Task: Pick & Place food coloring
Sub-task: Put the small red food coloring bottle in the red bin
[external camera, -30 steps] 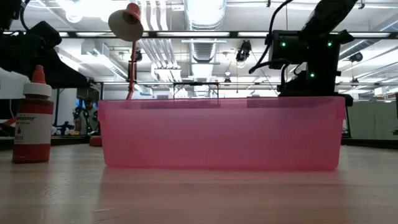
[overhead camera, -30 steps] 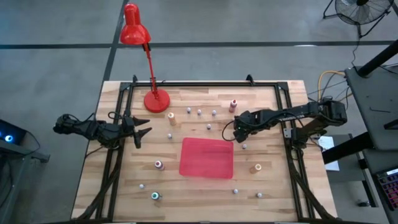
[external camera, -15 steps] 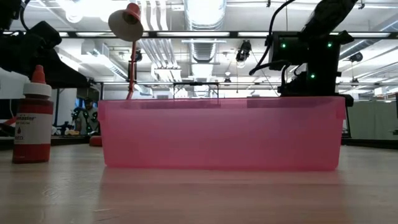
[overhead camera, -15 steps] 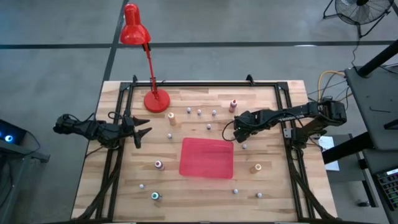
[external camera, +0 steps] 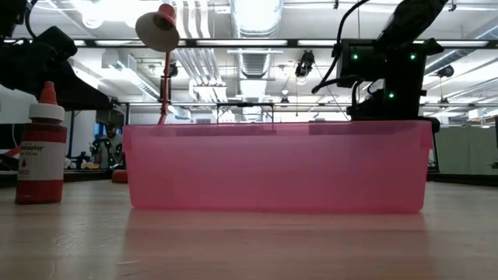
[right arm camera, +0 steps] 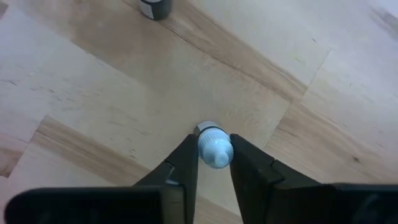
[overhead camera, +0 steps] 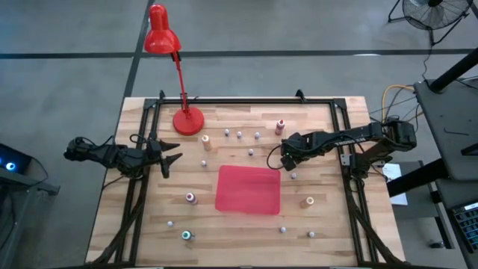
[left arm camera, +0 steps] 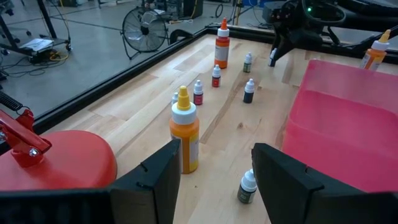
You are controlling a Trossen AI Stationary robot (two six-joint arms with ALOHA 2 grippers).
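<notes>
Food coloring bottles stand scattered upright on the wooden table (overhead camera: 149, 217): tiny whitish-capped ones (overhead camera: 239, 134) and taller ones with tan (overhead camera: 206, 140), pink (overhead camera: 280, 125), orange (overhead camera: 307, 202) and green (overhead camera: 187, 235) tops. My right gripper (overhead camera: 286, 158) points steeply down just right of the pink bin's far right corner, shut on one tiny whitish-capped bottle (right arm camera: 214, 149). My left gripper (overhead camera: 173, 159) waits open at the table's left edge; in its wrist view its fingers (left arm camera: 155, 180) frame an orange bottle (left arm camera: 185, 134) and a tiny bottle (left arm camera: 247, 186). My right gripper pinches the tiny bottle's whitish cap (right arm camera: 216, 157) between its two fingertips (right arm camera: 186, 155), one on either side. The fingers come from above, pointing steeply down. The bottle is upright; its cap hides the body and foot, so I cannot tell whether it still rests on the wood.
The pink bin (overhead camera: 248, 189) sits at the table's middle and fills the low view (external camera: 276, 167). A red lamp (overhead camera: 187, 119) stands on its base at the far left. A dark small bottle (right arm camera: 154, 7) stands just beyond my right gripper. A black frame (overhead camera: 246, 100) rims the table.
</notes>
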